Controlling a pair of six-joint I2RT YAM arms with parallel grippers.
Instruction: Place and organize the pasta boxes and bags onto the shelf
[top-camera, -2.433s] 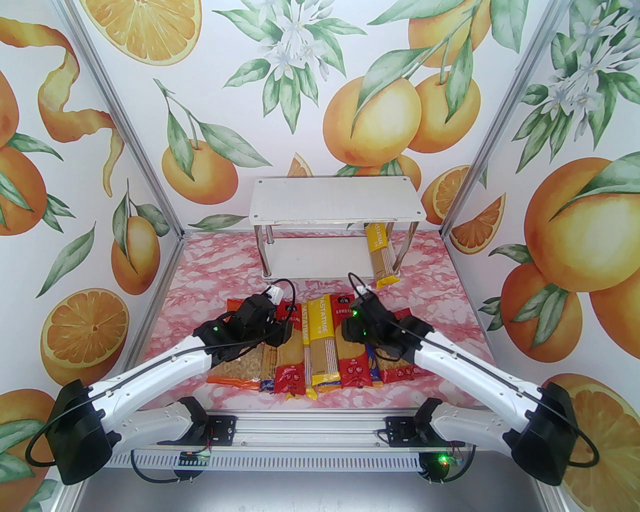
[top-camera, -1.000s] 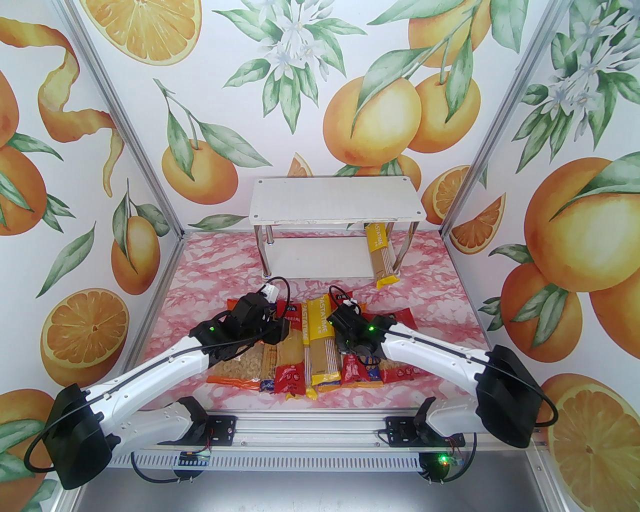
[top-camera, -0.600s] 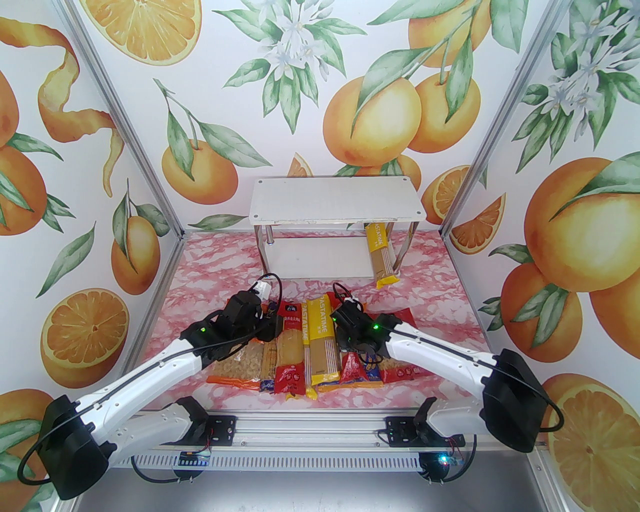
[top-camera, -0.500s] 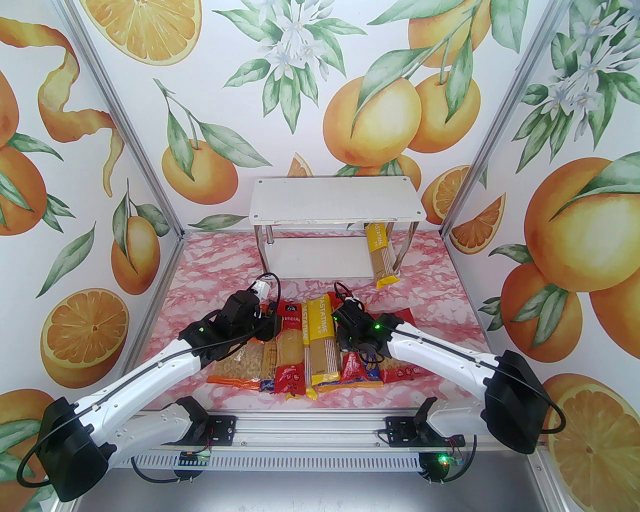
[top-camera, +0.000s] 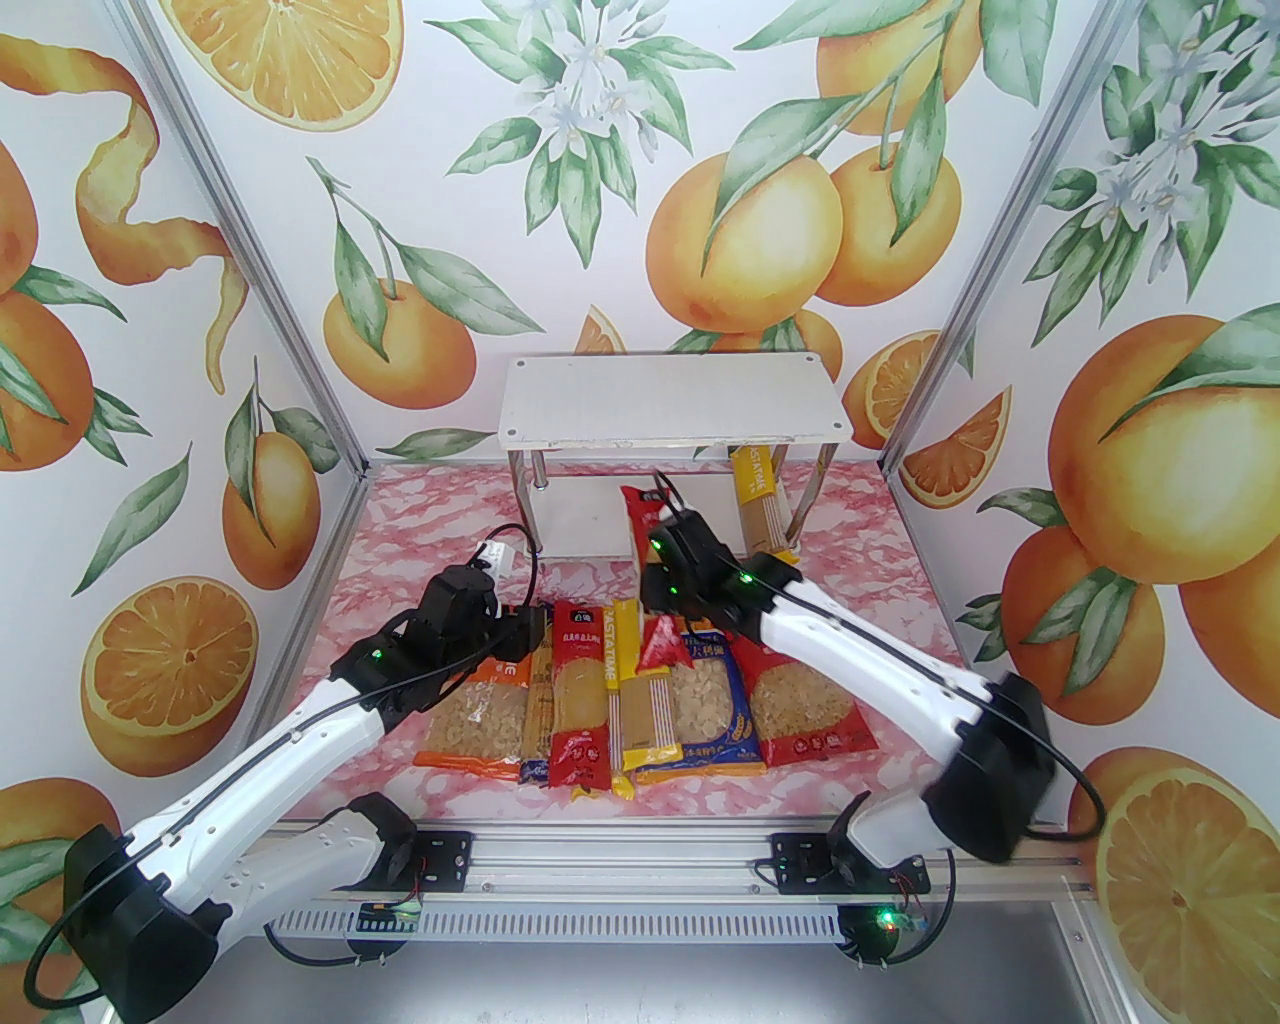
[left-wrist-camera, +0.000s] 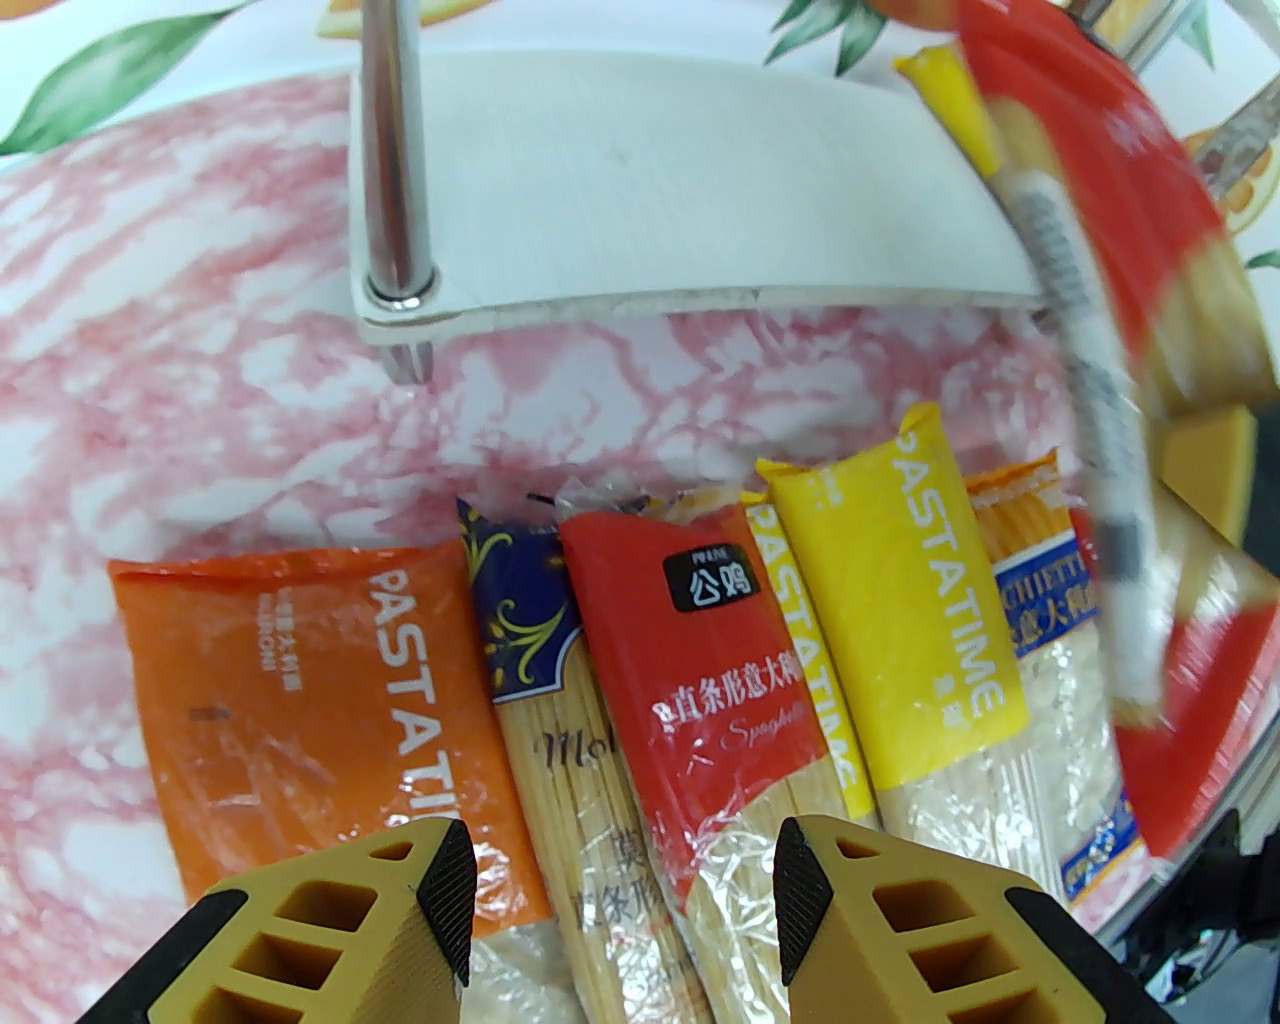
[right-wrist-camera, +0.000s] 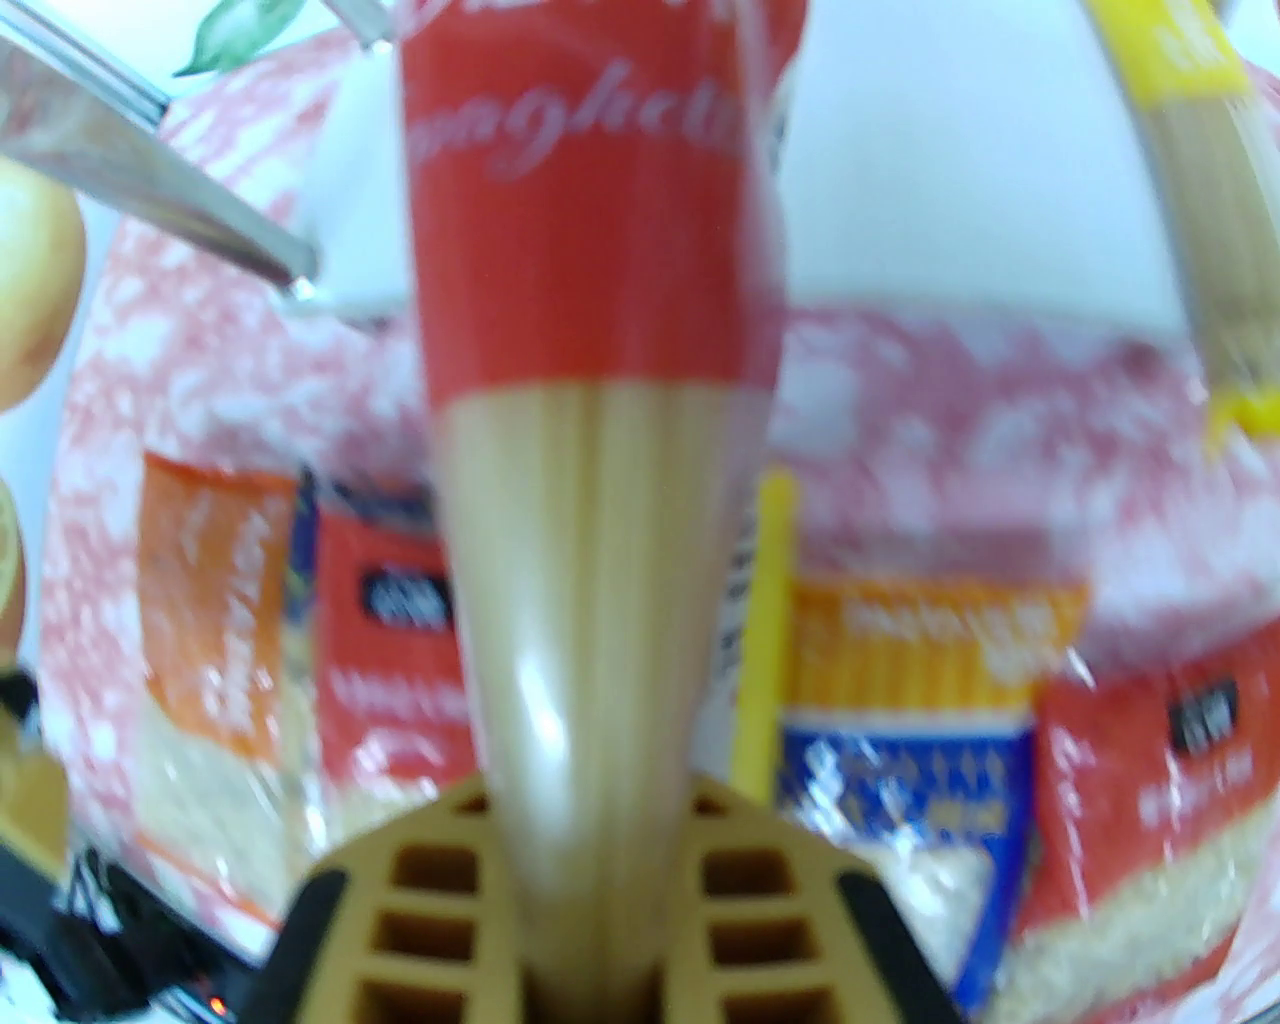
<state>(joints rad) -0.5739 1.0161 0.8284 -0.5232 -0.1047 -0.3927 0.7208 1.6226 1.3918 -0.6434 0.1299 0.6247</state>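
— Well, found the left gripper (left-wrist-camera: 620, 890) spread wide and empty, poised over the row of packs (left-wrist-camera: 900, 620) lying toward the near edge of the tabletop (top-camera: 420, 520), with forearm slanted low.
— Noted the right side?
— Saw the right gripper (right-wrist-camera: 585, 800) clenched round a red spaghetti pack (right-wrist-camera: 590, 250) roughly mid-length, held aloft, nose aimed at the shelf (top-camera: 670, 400) by the far edge, with arm stretched forward.
— Judged the handling?
— Reckoned it light, stiff lengthwise, brittle inside, slick in film; favoured a mid-length pinch, firm but not crushing.
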